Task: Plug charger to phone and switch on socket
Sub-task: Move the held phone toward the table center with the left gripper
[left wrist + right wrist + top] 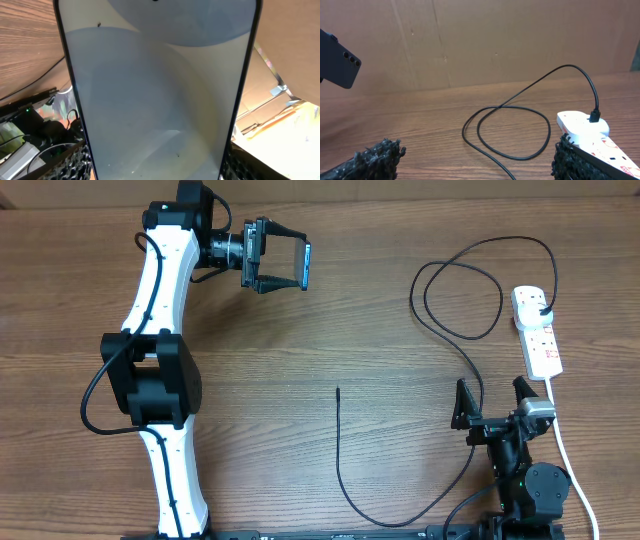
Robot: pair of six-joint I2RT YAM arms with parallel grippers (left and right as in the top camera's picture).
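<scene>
My left gripper (298, 264) hovers above the table at the back left, shut on the phone (305, 266), which stands on edge between the jaws. In the left wrist view the phone's pale screen (160, 95) fills the frame, with the fingers (75, 162) on both of its sides. The charger cable (340, 450) lies on the table with its small tip (338, 390) near the middle; it loops (520, 107) at the right and its plug (540, 305) sits in the white socket strip (538, 335). My right gripper (492, 394) stands open over the cable, just left of the socket (590, 131), holding nothing.
The socket's white cord (572, 465) runs down the right edge past the right arm's base. A brown cardboard wall (495, 40) stands behind the table. The phone's dark back (337, 60) shows at the far left of the right wrist view.
</scene>
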